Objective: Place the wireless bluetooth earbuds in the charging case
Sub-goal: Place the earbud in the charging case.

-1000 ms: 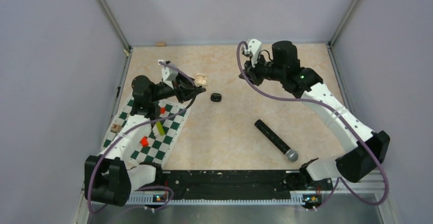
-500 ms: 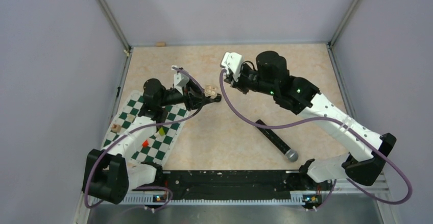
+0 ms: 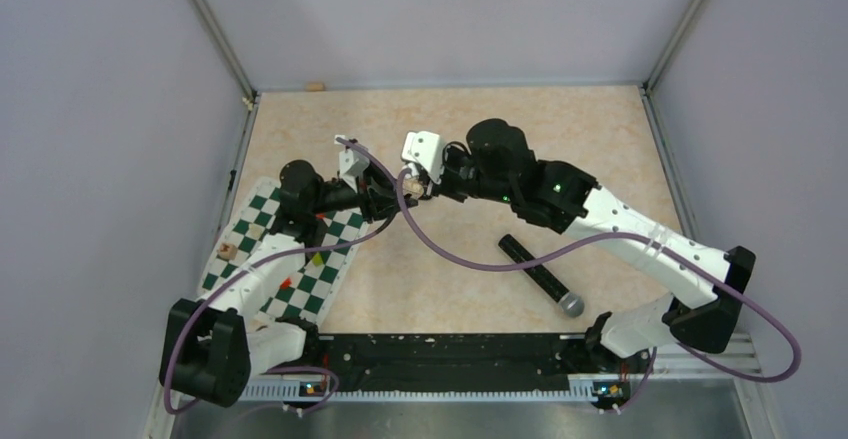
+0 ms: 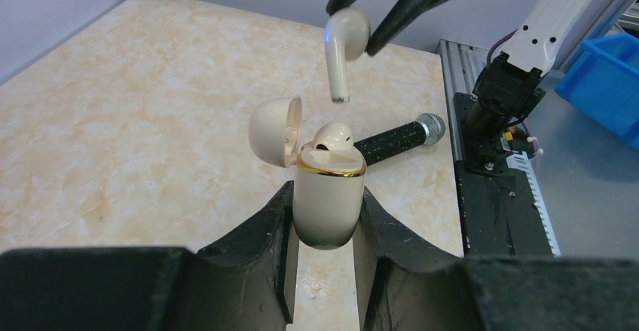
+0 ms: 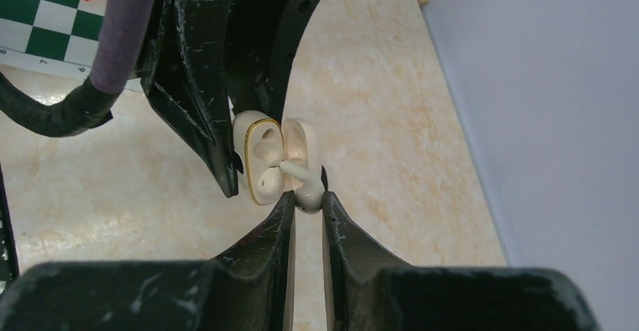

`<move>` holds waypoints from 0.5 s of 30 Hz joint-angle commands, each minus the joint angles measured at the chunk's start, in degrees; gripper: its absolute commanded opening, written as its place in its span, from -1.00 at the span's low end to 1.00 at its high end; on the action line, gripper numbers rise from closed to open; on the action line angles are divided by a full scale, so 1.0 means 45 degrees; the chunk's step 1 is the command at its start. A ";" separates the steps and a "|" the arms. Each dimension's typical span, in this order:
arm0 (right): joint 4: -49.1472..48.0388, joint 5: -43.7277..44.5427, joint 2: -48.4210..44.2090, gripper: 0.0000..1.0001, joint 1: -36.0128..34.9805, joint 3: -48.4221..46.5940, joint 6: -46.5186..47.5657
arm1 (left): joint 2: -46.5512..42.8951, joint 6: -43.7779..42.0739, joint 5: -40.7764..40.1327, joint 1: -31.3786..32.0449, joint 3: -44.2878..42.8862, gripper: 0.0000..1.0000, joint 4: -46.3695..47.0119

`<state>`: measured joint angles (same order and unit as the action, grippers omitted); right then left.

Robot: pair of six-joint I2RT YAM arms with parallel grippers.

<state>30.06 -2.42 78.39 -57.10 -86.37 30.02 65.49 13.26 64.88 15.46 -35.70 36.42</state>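
Note:
My left gripper (image 4: 325, 191) is shut on the cream charging case (image 4: 328, 203), held upright above the table. The case has a gold rim and its lid (image 4: 275, 131) is swung open. One whitish earbud (image 4: 332, 135) sits in a slot of the case. My right gripper (image 5: 307, 199) is shut on a second whitish earbud (image 5: 305, 186), pinched by its head with the stem pointing at the case (image 5: 260, 161). In the left wrist view this earbud (image 4: 343, 48) hangs just above the case opening, apart from it. In the top view both grippers meet at the case (image 3: 412, 189).
A black microphone (image 3: 540, 274) lies on the table to the right of the grippers. A green-and-white chequered mat (image 3: 290, 259) with coloured blocks lies at the left under the left arm. A small cork-coloured piece (image 3: 316, 86) rests by the back wall.
The right arm has swung left and up with its earbud to the left gripper. The left gripper has lowered the open case a little.

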 commanded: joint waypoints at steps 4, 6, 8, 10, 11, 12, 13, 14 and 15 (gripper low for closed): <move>-0.0156 0.0754 0.0425 -0.83 -0.0626 -0.0630 0.0268 | -0.0315 -0.0192 -0.0108 0.0001 0.0119 -1.00 0.0583; -0.0182 0.0872 0.0496 -0.83 -0.0708 -0.0674 0.0292 | -0.0350 -0.0211 -0.0124 0.0000 0.0143 -1.00 0.0592; -0.0182 0.0970 0.0574 -0.84 -0.0807 -0.0723 0.0347 | -0.0326 -0.0211 -0.0132 0.0000 0.0169 -1.00 0.0596; -0.0197 0.1113 0.0653 -0.84 -0.0888 -0.0733 0.0364 | -0.0316 -0.0211 -0.0148 0.0001 0.0163 -1.00 0.0595; -0.0216 0.1163 0.0686 -0.84 -0.0946 -0.0773 0.0370 | -0.0314 -0.0211 -0.0142 0.0001 0.0172 -1.00 0.0597; -0.0231 0.1228 0.0739 -0.84 -0.0988 -0.0788 0.0364 | -0.0316 -0.0211 -0.0143 -0.0001 0.0157 -1.00 0.0599; -0.0245 0.1297 0.0768 -0.84 -0.1027 -0.0805 0.0378 | -0.0316 -0.0211 -0.0158 0.0001 0.0160 -1.00 0.0592; -0.0249 0.1315 0.0796 -0.84 -0.1057 -0.0822 0.0362 | -0.0314 -0.0202 -0.0155 0.0001 0.0163 -1.00 0.0594; -0.0239 0.1318 0.0812 -0.84 -0.1094 -0.0833 0.0385 | -0.0333 -0.0210 -0.0155 0.0001 0.0161 -1.00 0.0594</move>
<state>30.02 1.80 81.56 -60.62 -86.80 31.40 65.41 13.23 64.62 15.46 -35.33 36.42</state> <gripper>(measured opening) 0.132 0.331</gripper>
